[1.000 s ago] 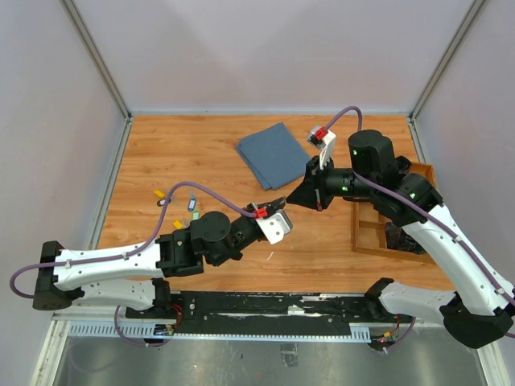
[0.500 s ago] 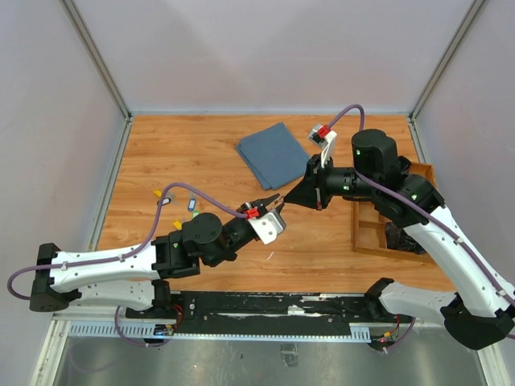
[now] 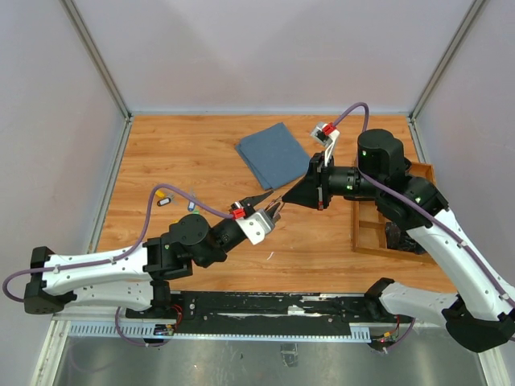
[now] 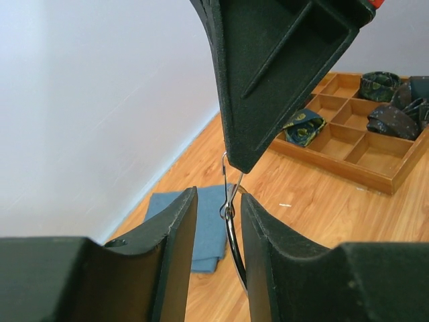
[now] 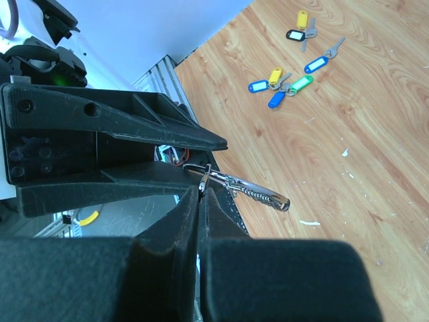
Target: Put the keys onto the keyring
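The keyring (image 5: 241,188) is pinched aloft by the right pincer (image 5: 199,192), with the left pincer (image 4: 218,196) spread around it. The keys (image 5: 285,80) are left unthreaded near the counter's (image 3: 201,145) left edge.

The keyring (image 4: 232,235) reaches into the narrow gap between the left fingers (image 4: 175,261).

Small tagged metal keys (image 5: 281,83) lie left on the wooden table (image 3: 201,153); folded blue cloth (image 3: 272,153) behind centre; wooden compartment tray (image 3: 372,235) right; thin silver wire keyring (image 5: 249,189) above centre
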